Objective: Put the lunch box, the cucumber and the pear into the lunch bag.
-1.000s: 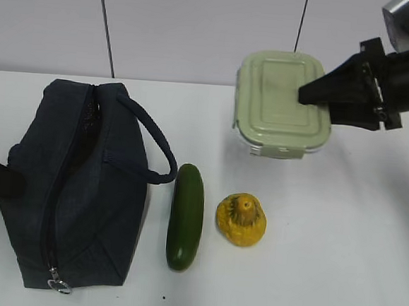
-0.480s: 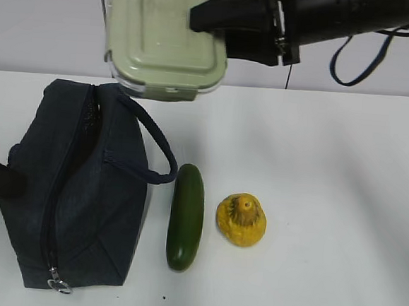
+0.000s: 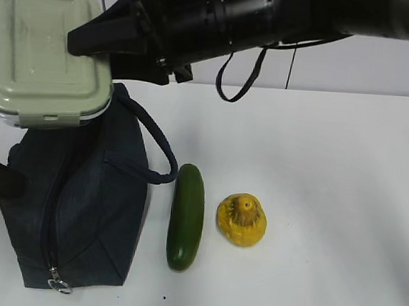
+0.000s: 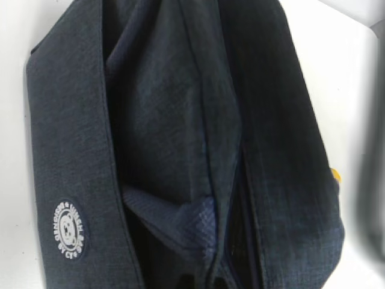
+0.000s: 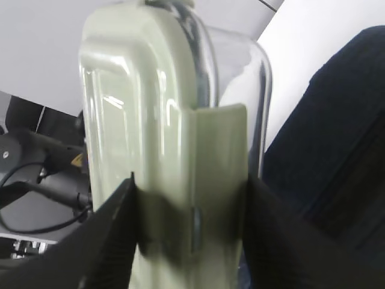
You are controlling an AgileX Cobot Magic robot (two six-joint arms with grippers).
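Exterior view: the right gripper (image 3: 103,42) holds the lunch box (image 3: 46,52) aloft above the lunch bag (image 3: 73,199). The cucumber (image 3: 186,217) lies at the bag's 3 o'clock, the pear (image 3: 241,219) beyond it. The left wrist view alone shows the bag's round logo patch (image 4: 69,229); left jaws unseen. The right wrist view confirms the jaws clamped on the box.
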